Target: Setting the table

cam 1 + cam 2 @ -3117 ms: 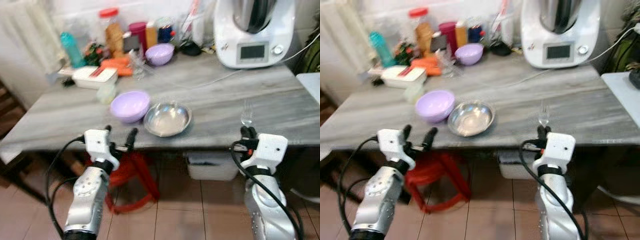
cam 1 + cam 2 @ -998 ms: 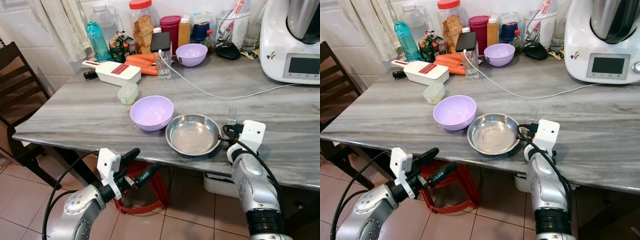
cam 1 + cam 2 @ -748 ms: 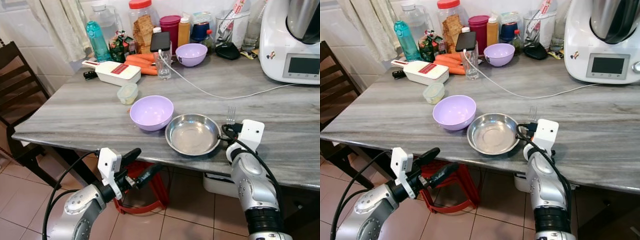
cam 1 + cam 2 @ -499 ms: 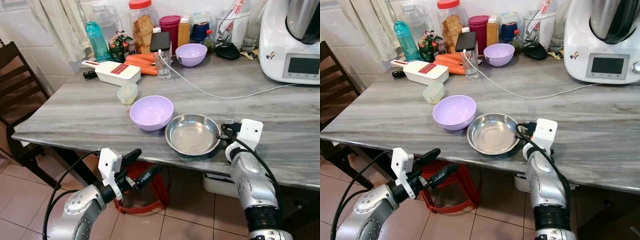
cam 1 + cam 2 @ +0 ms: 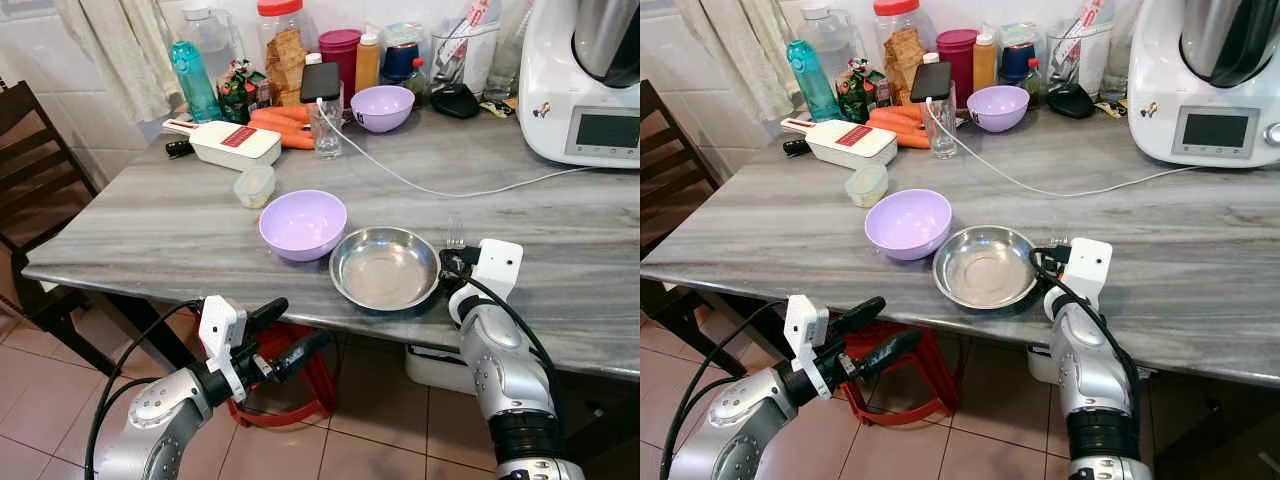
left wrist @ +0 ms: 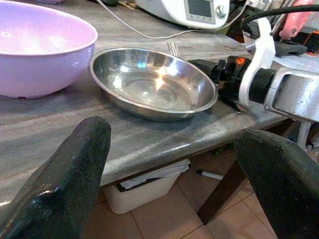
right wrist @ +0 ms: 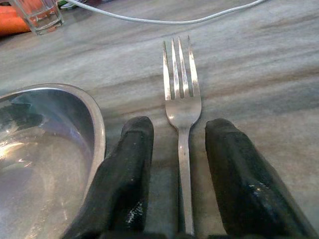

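Observation:
A steel plate (image 5: 384, 267) sits near the front edge of the grey marble table (image 5: 150, 230), with a purple bowl (image 5: 302, 222) touching its left side. A fork (image 7: 182, 99) lies flat on the table just right of the plate, tines pointing away from me. My right gripper (image 7: 179, 128) rests on the table around the fork's handle. Its fingers (image 7: 134, 149) stand apart, with bare table showing on both sides of the handle. My left gripper (image 5: 300, 322) hangs open just off the table edge, in front of the bowl.
At the back stand a second purple bowl (image 5: 383, 105), a glass (image 5: 325, 135), jars and bottles, carrots and a white slicer (image 5: 225, 145). A white cable (image 5: 420, 185) crosses the table towards a kitchen machine (image 5: 590, 90). A dark chair (image 5: 30, 170) stands left; a red stool (image 5: 290, 390) sits underneath.
The camera came closer and higher. My right gripper brought the fork from upright at the table's right down beside the plate, edging slightly left in the last second. The left arm barely moved.

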Motion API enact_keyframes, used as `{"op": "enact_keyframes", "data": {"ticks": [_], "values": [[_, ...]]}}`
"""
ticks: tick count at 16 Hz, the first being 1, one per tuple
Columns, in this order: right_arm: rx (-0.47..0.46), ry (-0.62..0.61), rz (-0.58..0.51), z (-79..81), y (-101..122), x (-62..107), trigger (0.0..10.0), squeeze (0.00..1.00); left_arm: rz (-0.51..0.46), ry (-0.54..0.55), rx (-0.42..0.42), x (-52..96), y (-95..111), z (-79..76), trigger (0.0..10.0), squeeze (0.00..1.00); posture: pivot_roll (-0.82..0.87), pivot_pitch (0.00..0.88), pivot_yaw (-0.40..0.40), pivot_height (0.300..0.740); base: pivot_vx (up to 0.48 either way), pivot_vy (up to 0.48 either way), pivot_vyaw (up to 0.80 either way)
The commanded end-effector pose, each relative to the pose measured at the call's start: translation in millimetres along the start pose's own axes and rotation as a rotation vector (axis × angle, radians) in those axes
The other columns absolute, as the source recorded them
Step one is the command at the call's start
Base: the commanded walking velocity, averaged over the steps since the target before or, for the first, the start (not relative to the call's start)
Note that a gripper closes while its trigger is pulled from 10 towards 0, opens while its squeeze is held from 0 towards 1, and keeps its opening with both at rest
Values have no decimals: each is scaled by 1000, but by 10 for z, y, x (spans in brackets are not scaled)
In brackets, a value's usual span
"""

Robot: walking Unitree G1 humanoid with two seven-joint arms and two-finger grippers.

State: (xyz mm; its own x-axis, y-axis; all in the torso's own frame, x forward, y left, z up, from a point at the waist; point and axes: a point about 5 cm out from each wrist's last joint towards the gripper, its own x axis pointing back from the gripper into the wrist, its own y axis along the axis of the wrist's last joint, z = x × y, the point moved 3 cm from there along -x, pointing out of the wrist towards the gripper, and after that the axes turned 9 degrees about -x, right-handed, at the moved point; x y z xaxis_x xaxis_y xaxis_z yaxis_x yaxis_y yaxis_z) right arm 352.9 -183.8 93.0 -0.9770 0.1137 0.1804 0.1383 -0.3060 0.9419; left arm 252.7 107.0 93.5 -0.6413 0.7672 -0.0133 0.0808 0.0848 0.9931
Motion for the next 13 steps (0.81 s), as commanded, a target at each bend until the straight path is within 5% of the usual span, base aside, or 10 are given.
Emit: {"op": "enact_keyframes", "data": {"ticks": [1, 4, 13], "values": [[4, 18, -3, 41, 5, 36, 10000, 1000, 3, -5, -12, 15, 37, 10, 10000, 0, -64, 45, 135, 740, 0, 0, 0], [57, 71, -133, 94, 272, 123, 10000, 1000, -9, -22, -7, -7, 78, -1, 10000, 0, -70, 44, 138, 740, 0, 0, 0], [95, 87, -328, 106, 568, 438, 10000, 1000, -65, 0, 12, -99, 227, 63, 10000, 0, -80, 41, 139, 740, 0, 0, 0]]}}
